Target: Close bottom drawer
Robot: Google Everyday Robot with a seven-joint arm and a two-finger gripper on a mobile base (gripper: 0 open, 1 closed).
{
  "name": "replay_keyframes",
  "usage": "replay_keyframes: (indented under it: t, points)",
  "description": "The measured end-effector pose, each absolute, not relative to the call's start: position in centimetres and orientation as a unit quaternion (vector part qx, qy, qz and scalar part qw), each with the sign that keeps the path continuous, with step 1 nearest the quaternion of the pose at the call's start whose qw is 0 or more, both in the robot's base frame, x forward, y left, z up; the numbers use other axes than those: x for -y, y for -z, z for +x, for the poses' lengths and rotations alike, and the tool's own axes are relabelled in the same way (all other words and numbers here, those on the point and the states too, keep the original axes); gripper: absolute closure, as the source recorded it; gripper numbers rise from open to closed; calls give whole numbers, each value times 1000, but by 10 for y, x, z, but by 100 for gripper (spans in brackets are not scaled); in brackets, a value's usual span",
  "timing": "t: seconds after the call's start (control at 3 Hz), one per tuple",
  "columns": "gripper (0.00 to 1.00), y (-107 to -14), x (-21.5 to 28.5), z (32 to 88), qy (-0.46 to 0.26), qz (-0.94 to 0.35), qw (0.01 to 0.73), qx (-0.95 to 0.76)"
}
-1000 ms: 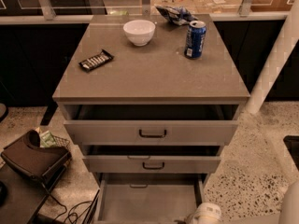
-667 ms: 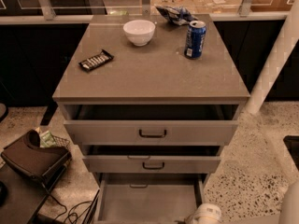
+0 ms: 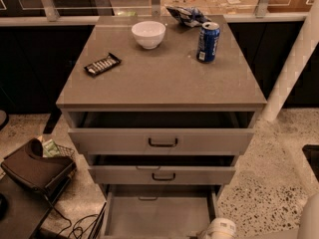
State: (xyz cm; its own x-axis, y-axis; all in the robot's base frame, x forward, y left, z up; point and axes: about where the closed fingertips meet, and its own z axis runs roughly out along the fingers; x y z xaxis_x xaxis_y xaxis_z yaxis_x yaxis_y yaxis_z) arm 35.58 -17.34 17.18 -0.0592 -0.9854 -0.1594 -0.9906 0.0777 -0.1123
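Drawer (image 3: 158, 215), lowest in cabinet (image 3: 159, 78): pulled far out. Gripper (image 3: 219, 229) beside its right wall; whether clenched, I cannot tell.

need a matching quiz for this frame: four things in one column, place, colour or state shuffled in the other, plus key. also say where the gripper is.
Things:
1. bowl
2. can
3. snack bar
4. bottom drawer

Descriptions:
A. pulled far out, plain grey inside
B. dark, lying on the left of the cabinet top
C. white, at the back middle of the cabinet top
D. blue, upright at the back right of the cabinet top

Pairs: 1-C, 2-D, 3-B, 4-A

The gripper is at the lower picture edge, by the bottom drawer's right front corner.
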Motion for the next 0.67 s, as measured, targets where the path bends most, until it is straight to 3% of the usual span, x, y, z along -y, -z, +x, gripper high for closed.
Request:
replay_keyframes:
  t: [0.67]
  points:
    - [100,-171,172,383,-11,-683,119,-721]
